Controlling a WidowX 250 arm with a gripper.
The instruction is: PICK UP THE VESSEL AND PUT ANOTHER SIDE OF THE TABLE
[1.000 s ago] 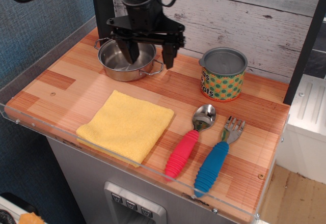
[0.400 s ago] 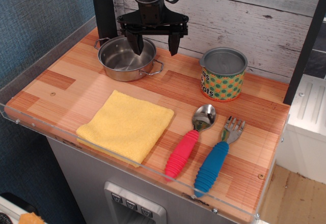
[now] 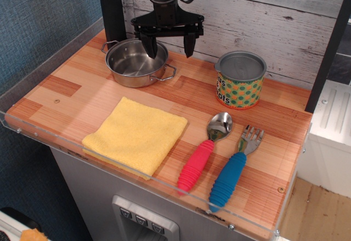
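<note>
The vessel (image 3: 133, 63) is a small shiny steel pot with two wire loop handles. It sits on the wood-plank table (image 3: 66, 96) at the back left. My gripper (image 3: 169, 49) hangs open and empty just above the pot's right rim. One finger is over the pot's inside, the other over the table to its right. The fingers do not touch the pot.
A tin with a green-orange dotted label (image 3: 239, 80) stands at the back right. A yellow cloth (image 3: 137, 133) lies at the front left. A red-handled spoon (image 3: 205, 152) and a blue-handled fork (image 3: 235, 166) lie at the front right. A clear acrylic rim (image 3: 137, 183) edges the table.
My gripper has come down near the pot's right rim and shifted slightly right and back. It stays open. The pot has not moved.
</note>
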